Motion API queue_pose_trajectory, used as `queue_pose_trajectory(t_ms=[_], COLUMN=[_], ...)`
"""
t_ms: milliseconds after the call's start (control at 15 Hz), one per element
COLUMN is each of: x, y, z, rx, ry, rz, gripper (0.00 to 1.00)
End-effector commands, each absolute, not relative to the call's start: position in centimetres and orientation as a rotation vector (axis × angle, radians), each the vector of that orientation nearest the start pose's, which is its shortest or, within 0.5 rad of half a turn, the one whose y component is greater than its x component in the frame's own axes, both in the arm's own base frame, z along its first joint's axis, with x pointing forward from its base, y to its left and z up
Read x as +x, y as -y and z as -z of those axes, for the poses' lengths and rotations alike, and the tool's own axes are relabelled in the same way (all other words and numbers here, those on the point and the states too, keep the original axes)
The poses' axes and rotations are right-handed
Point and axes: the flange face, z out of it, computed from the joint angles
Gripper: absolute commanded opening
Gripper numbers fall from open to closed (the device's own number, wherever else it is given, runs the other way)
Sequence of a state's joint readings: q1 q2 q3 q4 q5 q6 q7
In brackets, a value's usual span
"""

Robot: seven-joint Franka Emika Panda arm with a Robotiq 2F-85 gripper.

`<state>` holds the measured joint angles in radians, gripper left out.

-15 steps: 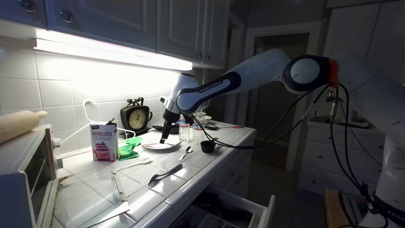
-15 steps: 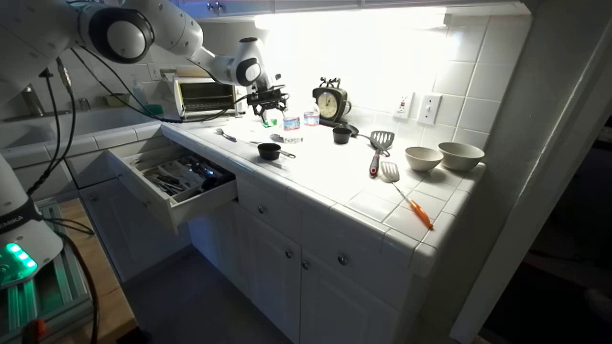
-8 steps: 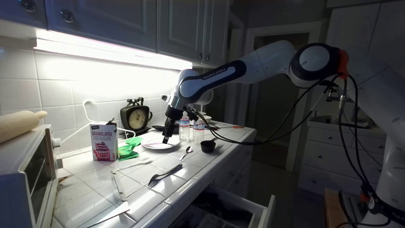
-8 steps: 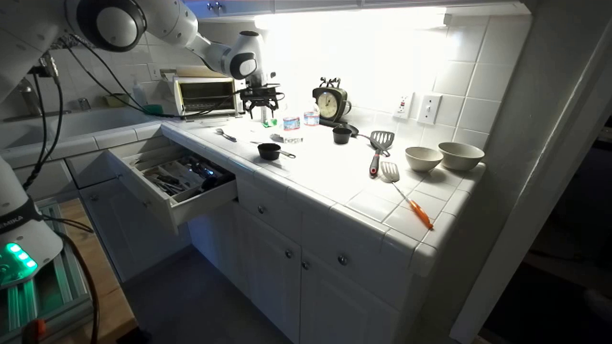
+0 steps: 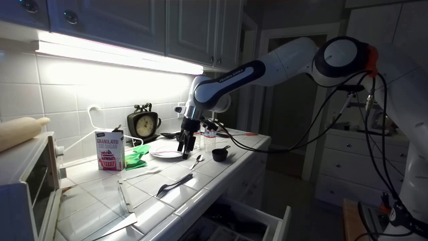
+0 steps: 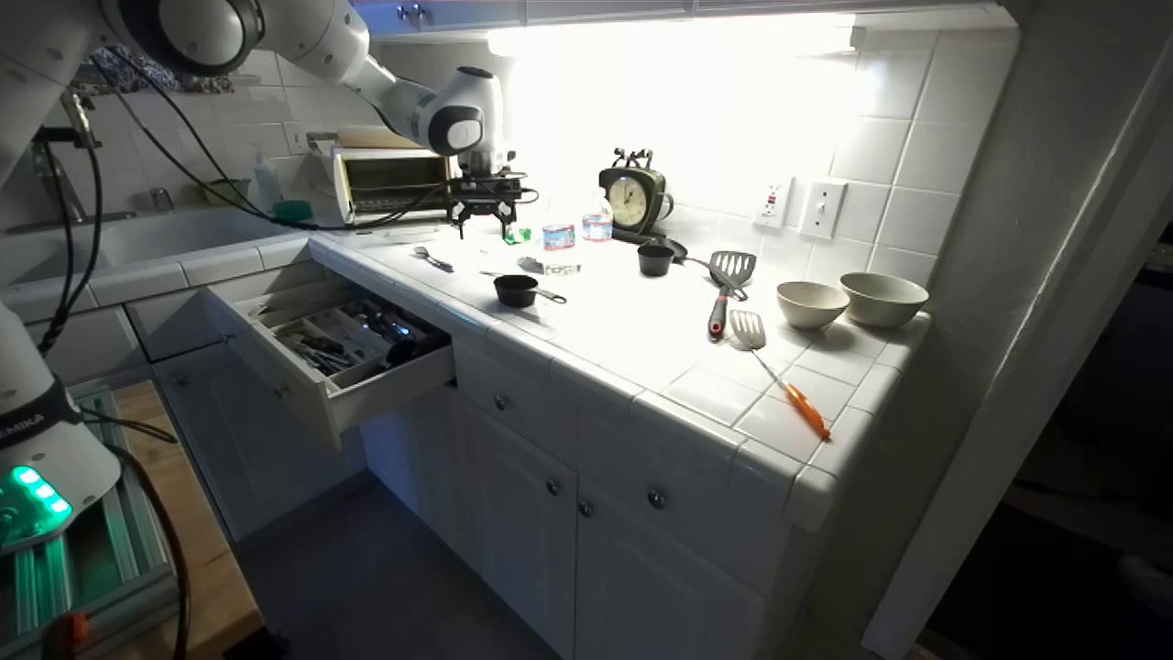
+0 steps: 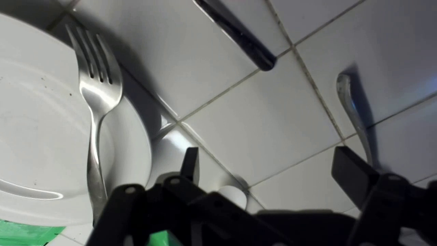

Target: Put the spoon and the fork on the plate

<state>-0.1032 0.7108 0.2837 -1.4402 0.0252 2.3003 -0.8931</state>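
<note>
The white plate [image 5: 167,152] lies on the tiled counter and fills the left of the wrist view [image 7: 37,123]. A silver fork [image 7: 99,99] lies across its rim. The spoon [image 5: 197,161] lies on the tiles in front of the plate; only its dark handle [image 7: 239,37] shows in the wrist view. A dark grey fork [image 5: 174,184] lies nearer the front edge; its handle [image 7: 355,116] shows at the right of the wrist view, the tines hidden. My gripper [image 5: 183,153] is open and empty above the tiles between plate and dark fork, fingers wide apart [image 7: 269,167].
A whitish utensil [image 5: 143,173], a green bag [image 5: 137,157] and a sugar box [image 5: 110,150] stand or lie toward the oven. A black measuring cup [image 5: 219,154] and water bottles [image 5: 210,139] are beyond the spoon. A drawer [image 6: 394,394] hangs open below.
My gripper has moved off the plate toward the counter's front edge and now points more straight down, fingers apart. The plate, forks and spoon have not moved.
</note>
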Motion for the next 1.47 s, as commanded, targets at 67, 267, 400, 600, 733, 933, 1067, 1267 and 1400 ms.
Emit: queue_pose_trajectory(t_ms=[67,267,400,600,733,933,1067,1267,1400], x=[69.9,68.4,67.6,66.9,66.7,66.6,66.5,66.3,66.3], y=[-10.1,-11.1,-11.8,-12.6,-13.2,-13.6,-13.8,-13.9,-13.9], z=[-30.3,-30.3,-30.0,-29.5,-29.1,-28.3,-27.8,-27.4,-27.0], rx=[-2.638,-2.651,-2.652,-2.611,-2.591,-2.539,-2.508,-2.479,-2.452], ry=[1.446,1.474,1.497,1.551,1.561,1.608,1.657,1.708,1.738], rz=[0.215,0.177,0.162,0.173,0.179,0.188,0.184,0.21,0.234], gripper=[1.0,1.0,1.0,1.0,1.0,1.0,1.0,1.0,1.0])
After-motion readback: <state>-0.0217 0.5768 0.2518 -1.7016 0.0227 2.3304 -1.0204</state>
